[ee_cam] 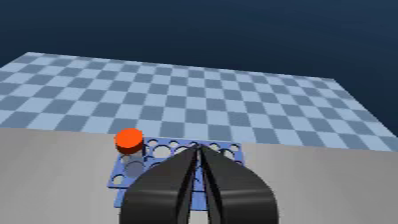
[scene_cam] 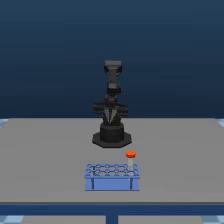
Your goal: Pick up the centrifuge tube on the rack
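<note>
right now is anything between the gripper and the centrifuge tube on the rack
Nothing visible. The centrifuge tube stands upright in a corner hole of the rack, its orange cap exposed; the gripper hangs above the rack with open air between.

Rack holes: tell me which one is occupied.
The corner hole at the exterior view's far right of the rack; it alone holds the orange-capped centrifuge tube. The others are empty.

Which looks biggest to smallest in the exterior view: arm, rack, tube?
1. arm
2. rack
3. tube

The rack sits nearer the camera than the arm, yet the arm looks bigger.
</note>
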Robot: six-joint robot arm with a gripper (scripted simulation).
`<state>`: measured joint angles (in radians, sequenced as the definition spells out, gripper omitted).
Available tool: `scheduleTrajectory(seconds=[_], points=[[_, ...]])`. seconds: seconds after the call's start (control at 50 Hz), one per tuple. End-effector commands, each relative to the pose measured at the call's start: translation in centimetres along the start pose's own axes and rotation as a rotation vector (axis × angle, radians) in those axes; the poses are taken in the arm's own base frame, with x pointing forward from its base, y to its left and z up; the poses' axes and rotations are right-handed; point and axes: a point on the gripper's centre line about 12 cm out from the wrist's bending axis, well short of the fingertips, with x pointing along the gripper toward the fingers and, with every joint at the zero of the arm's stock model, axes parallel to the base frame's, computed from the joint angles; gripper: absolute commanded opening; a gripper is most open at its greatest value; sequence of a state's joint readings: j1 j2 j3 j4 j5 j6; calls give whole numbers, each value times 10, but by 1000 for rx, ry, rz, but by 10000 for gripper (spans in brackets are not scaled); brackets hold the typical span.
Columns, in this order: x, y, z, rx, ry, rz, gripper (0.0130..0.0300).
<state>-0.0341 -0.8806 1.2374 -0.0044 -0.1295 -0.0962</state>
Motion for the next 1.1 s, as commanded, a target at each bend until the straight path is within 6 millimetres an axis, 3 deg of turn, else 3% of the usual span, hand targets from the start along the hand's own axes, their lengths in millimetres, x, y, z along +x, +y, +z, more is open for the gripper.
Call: scheduleTrajectory(seconds=[0.02, 1.1], points=[[0, 0, 0, 0, 0, 0, 300], [3, 3, 1, 3, 4, 3, 300]])
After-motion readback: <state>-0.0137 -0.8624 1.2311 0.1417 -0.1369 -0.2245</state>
